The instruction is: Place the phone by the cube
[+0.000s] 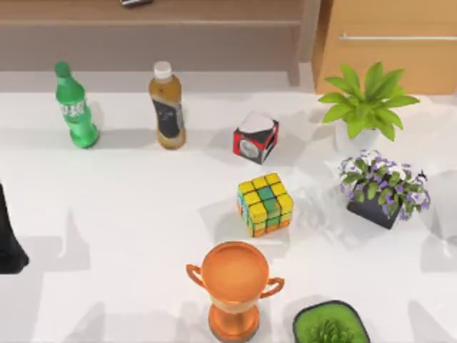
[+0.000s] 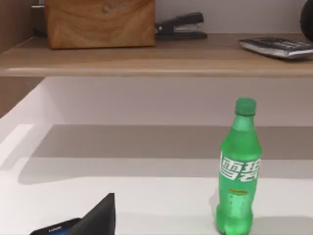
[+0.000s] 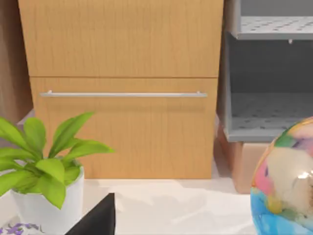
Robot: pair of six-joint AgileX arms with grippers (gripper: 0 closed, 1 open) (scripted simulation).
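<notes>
A: What is the place like?
B: A white table (image 1: 128, 236) with a wooden shelf (image 2: 156, 56) behind it. On the shelf sit a black stapler (image 2: 180, 25) and a wooden box (image 2: 100, 22).

A: Any writing?
B: The green soda bottle (image 2: 238, 169) has white Chinese letters. They read 雪碧 (Sprite).

A: Where is the phone?
B: The left wrist view shows a dark blue bit of the phone (image 2: 56, 229) at the very edge, next to the left gripper's black finger (image 2: 100, 218). Which way it points, I cannot tell.

A: And the cube?
B: The yellow puzzle cube (image 1: 265, 204) sits mid-table, between the red-black-white cube (image 1: 255, 137) and the orange trophy (image 1: 234, 286).

A: Are the jaws open?
B: I cannot tell, for either gripper. The left arm (image 1: 8, 236) is at the table's left edge.
</notes>
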